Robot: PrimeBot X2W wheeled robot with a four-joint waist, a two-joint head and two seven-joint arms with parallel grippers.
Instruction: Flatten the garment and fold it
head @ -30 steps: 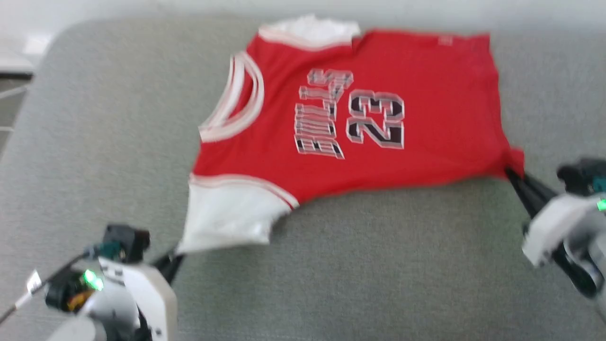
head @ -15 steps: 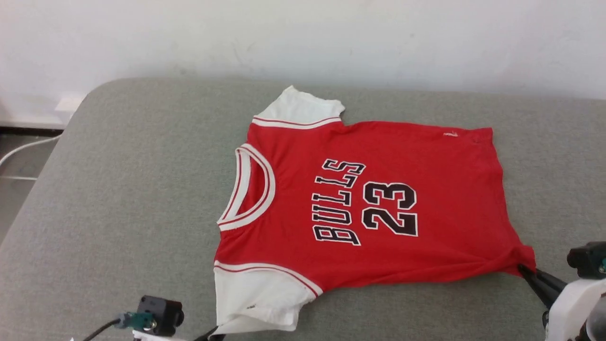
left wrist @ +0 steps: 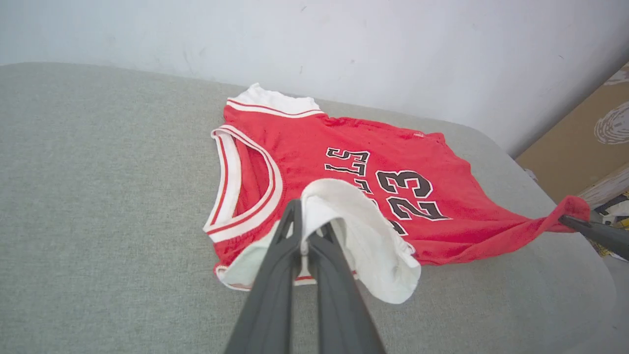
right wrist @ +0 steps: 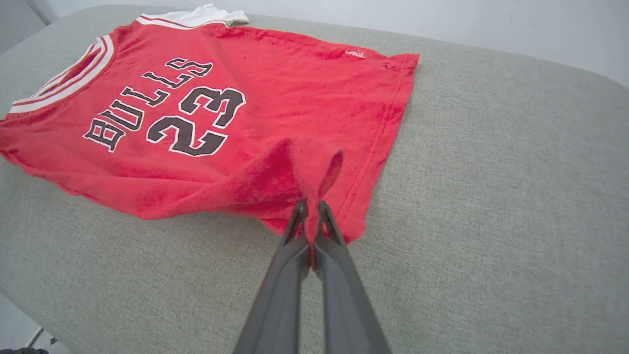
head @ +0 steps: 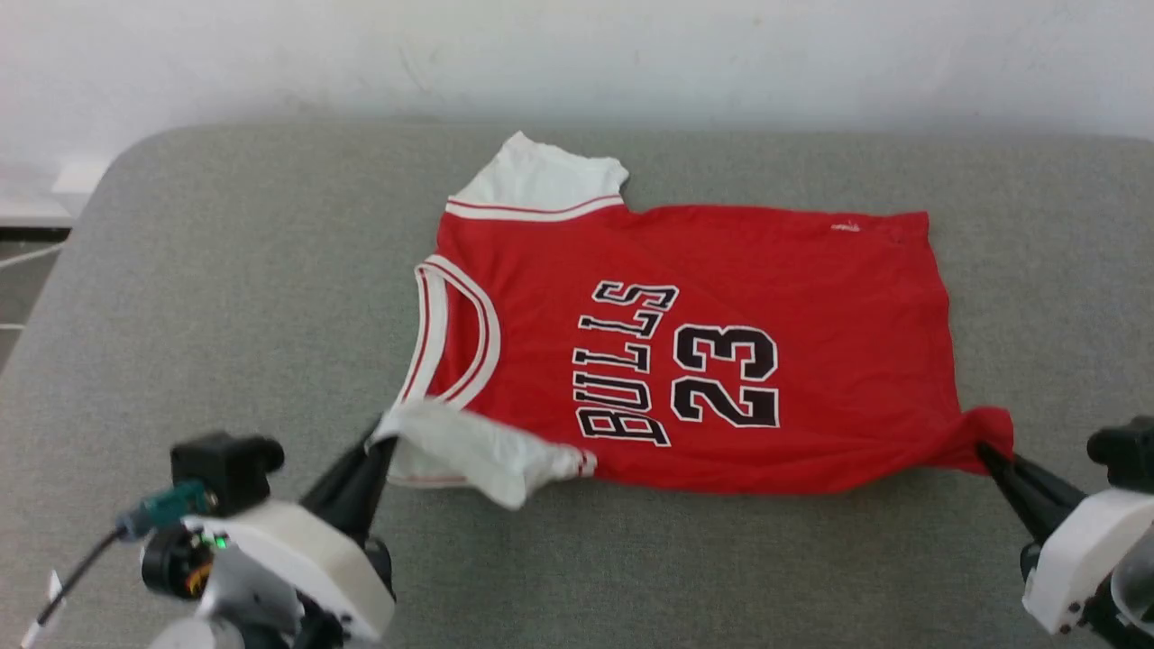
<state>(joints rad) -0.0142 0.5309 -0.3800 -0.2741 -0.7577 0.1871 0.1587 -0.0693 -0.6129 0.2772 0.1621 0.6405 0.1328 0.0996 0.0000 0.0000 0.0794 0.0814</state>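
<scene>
The left claw [left wrist: 302, 219] is pinched tight on the near white sleeve [left wrist: 363, 221] of the red jersey-style cloth shirt [head: 721, 270], lifting it. The right claw [right wrist: 309, 209] is clamped on the shirt's near hem corner, probably to carry that edge over for a fold. The rest lies flat, lettering up, on a grey fabric-covered desk [head: 225, 270] before a white wall [head: 721, 63].

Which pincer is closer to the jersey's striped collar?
Left. The left pincer pinches the white sleeve of the jersey, right beside the collar; the right pincer grips the near hem corner.
</scene>
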